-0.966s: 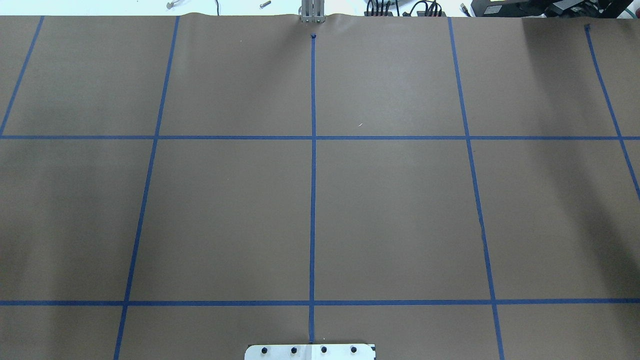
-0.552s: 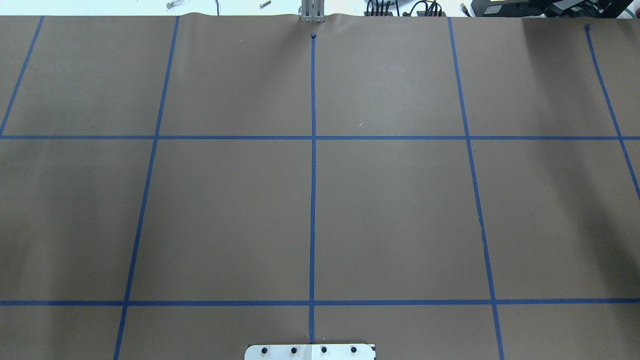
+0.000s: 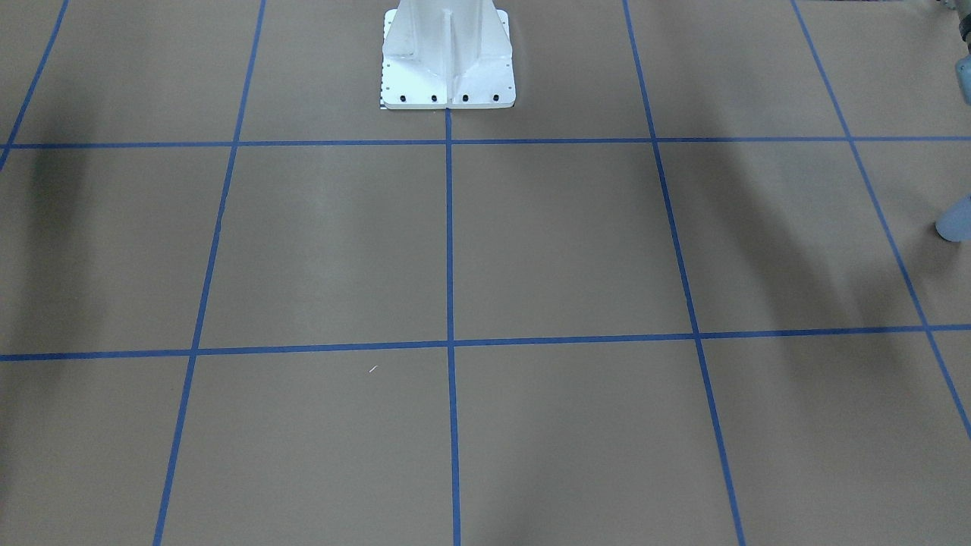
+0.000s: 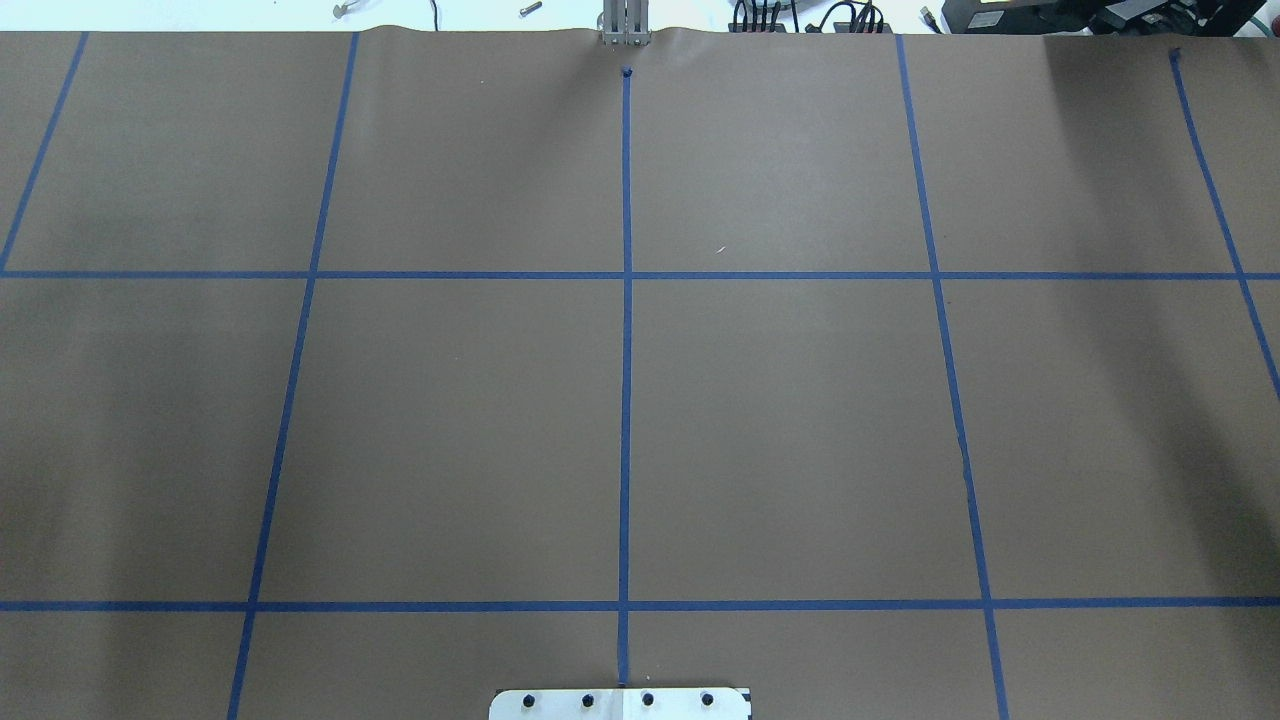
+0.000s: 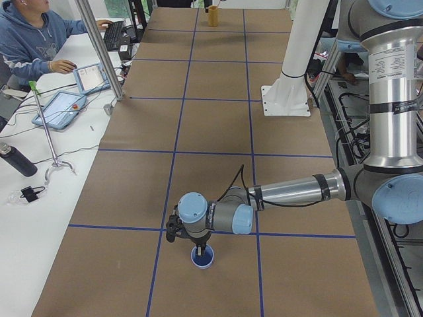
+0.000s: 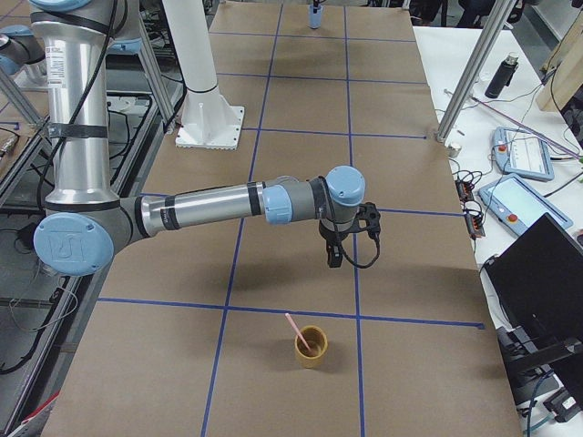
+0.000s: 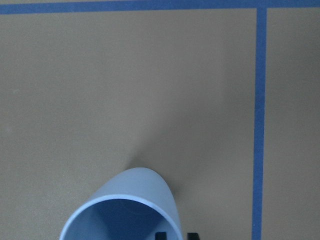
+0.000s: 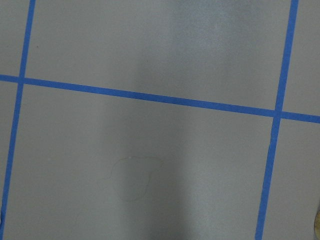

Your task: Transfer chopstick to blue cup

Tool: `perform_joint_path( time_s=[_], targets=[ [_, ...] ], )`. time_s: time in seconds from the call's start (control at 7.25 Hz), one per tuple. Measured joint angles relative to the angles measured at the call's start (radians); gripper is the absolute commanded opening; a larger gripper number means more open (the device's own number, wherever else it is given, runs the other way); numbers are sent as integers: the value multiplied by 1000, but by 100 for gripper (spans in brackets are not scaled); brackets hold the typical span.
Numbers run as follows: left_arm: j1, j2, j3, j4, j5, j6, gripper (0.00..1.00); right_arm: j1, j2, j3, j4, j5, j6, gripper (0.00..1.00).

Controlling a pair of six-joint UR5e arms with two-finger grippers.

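The blue cup [image 7: 125, 210] stands on the brown table near the robot's left end; it also shows in the exterior left view [image 5: 201, 259] and at the front-facing view's right edge [image 3: 956, 221]. My left gripper [image 7: 176, 235] is right above it, its two dark fingertips astride the cup's rim, shut on the wall. The pale pink chopstick [image 6: 296, 328] leans in a tan cup [image 6: 311, 349] at the table's other end. My right gripper [image 6: 333, 259] hangs above the table a little behind the tan cup; I cannot tell if it is open or shut.
The white robot base [image 3: 447, 61] stands at the table's middle edge. Blue tape lines grid the brown table. Metal posts [image 5: 99, 53] and a side table with tablets and a seated operator [image 5: 33, 33] line the far side. A black laptop [image 6: 537, 273] sits by the tan cup's end.
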Motion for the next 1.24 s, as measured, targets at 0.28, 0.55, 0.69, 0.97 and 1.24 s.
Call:
perform_joint_path(
  time_s=[0.28, 0.55, 0.69, 0.97, 1.24],
  targets=[
    [-22, -4, -119, 98, -70, 0, 0, 0, 1, 2, 1, 0, -1, 100],
    [-27, -74, -300, 321, -85, -25, 0, -1, 2, 2, 1, 0, -2, 100],
    [18, -148, -347, 389, -85, -96, 0, -1, 3, 1, 1, -1, -3, 100],
    [159, -290, -388, 427, -65, -315, 0, -1, 4, 1, 1, -1, -2, 100],
    [328, -447, -400, 433, 7, -596, 0, -1, 5, 2, 1, -2, 0, 100]
  ],
)
